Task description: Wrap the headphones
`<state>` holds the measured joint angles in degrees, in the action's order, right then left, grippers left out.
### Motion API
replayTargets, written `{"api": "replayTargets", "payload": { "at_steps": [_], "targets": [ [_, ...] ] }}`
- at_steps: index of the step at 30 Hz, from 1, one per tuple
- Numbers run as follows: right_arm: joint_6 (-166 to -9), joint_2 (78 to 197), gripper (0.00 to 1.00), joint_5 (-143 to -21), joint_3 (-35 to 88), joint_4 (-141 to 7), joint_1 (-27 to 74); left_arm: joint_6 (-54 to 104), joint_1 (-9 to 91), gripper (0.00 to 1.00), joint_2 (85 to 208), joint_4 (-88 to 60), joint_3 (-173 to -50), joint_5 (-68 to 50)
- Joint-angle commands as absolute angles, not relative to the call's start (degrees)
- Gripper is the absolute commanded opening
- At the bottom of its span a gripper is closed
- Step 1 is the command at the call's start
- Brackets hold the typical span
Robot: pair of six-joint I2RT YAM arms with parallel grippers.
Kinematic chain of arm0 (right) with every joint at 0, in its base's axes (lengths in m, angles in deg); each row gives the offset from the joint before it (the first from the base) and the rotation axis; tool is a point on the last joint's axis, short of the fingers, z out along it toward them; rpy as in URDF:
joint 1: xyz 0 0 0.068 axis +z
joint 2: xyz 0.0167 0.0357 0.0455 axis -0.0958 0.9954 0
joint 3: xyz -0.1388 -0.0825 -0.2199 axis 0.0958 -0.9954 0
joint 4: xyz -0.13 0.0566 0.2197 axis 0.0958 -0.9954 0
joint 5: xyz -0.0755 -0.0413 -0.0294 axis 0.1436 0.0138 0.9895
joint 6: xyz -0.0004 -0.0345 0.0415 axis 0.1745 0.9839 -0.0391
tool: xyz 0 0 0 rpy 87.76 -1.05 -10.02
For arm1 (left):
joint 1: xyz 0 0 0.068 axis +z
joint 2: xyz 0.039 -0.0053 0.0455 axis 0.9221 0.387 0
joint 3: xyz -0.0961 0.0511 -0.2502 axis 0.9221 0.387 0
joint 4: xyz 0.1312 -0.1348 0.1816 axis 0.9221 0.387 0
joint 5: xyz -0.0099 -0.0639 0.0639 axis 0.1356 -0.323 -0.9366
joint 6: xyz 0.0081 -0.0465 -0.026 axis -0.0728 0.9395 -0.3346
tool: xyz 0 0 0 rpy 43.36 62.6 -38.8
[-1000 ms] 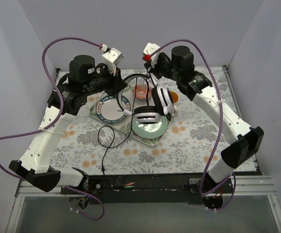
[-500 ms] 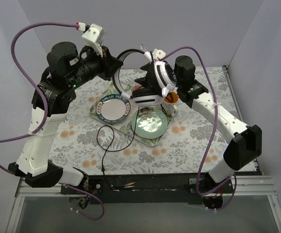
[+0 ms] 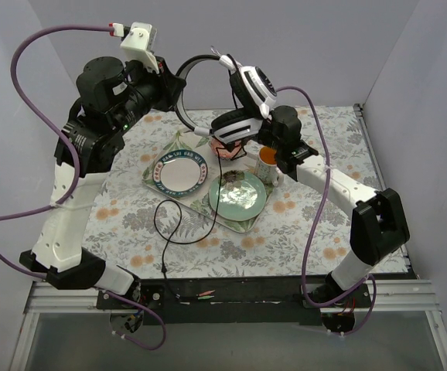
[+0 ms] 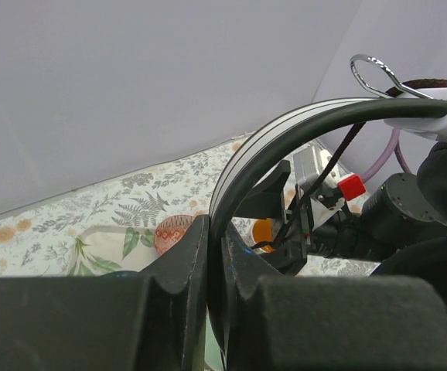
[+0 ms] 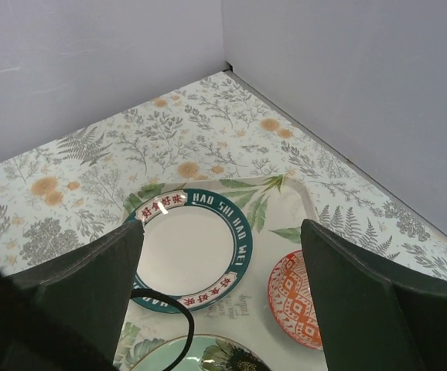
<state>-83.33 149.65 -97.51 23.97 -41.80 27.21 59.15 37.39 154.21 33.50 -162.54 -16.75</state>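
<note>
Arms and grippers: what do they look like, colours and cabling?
The left arm and right arm have white links with chunky black joints. A thick purple cable loops along each, ending in a red plug at a white wrist camera box. The left gripper and right gripper have black blocky fingers.

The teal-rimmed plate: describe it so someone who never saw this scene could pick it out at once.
On the floral table, find the leaf-printed tray. The teal-rimmed plate lies at its left end in the top view, beside a pale green plate. It alone has a plain white centre ringed by a teal band with red characters.
</note>
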Motion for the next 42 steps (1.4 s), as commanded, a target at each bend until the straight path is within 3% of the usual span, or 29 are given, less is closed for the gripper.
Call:
{"api": "replayTargets", "payload": {
  "at_steps": [1,4,12,18,22,24,25,29,34,42],
  "targets": [
    [-85.43,148.86,0.91,-94.06,22.19,-37.02,27.11,62.22,37.26,0.00,152.86,26.88,-165.02,-20.58],
    [-86.14,149.03,0.95,-93.45,20.16,-36.49,27.46,61.78,37.26,0.00,153.29,26.35,-166.43,-21.98],
    [-83.25,148.51,0.95,-84.76,17.34,-38.42,29.83,60.03,38.05,0.00,154.18,24.33,-168.02,-26.55],
    [-83.15,149.65,0.86,-86.67,15.05,-36.41,30.54,60.72,39.99,0.00,153.47,23.27,-164.94,-26.30],
    [-84.30,150.79,0.74,-88.44,16.28,-36.58,30.89,60.82,40.78,0.00,153.65,23.01,-165.55,-26.21],
    [-84.47,151.67,0.50,-89.23,16.98,-37.28,30.98,60.38,41.04,0.00,153.56,22.75,-165.47,-26.90],
    [-84.91,151.85,0.31,-89.49,17.16,-37.81,30.89,60.11,41.48,0.00,153.65,22.05,-165.29,-27.34],
    [-85.27,151.76,0.01,-91.86,16.73,-41.14,32.20,59.49,47.61,0.00,154.70,18.53,-162.39,-27.71],
    [-78.70,150.71,0.01,-92.22,15.06,-53.15,37.03,67.83,64.82,0.00,161.80,17.22,-164.23,-18.92],
    [-61.91,144.21,0.01,-91.95,12.77,-71.81,50.48,70.40,77.51,0.00,172.71,12.38,-165.55,-21.98]
  ]
}}
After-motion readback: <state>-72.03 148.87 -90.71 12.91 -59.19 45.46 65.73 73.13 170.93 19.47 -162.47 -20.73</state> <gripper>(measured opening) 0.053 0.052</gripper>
